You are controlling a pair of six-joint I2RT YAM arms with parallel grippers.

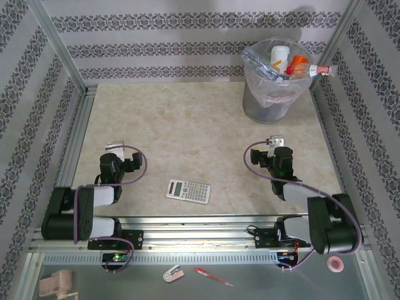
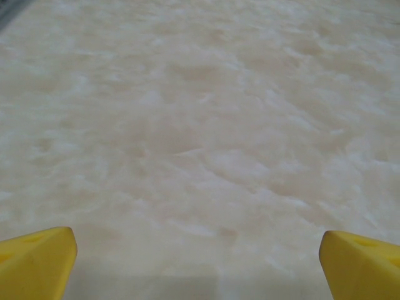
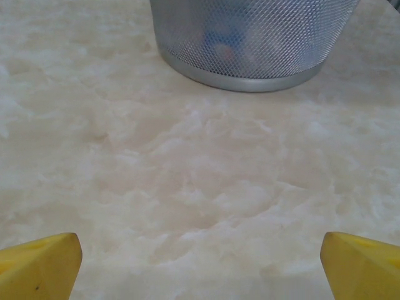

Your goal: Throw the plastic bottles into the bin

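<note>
Plastic bottles [image 1: 284,62] piled in bin [image 1: 267,107], far right corner of counter [image 1: 187,125]; one pokes over right rim. Left hand [image 2: 200,265] spread wide, empty, above bare counter. Right hand [image 3: 200,265] spread wide, empty, facing bin base. Calculator [image 1: 188,190] between arms.

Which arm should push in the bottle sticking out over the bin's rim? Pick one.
Right, most likely. The right arm sits nearer the bin, jaws open, facing its mesh wall; the left arm is across the table from that bottle.
</note>
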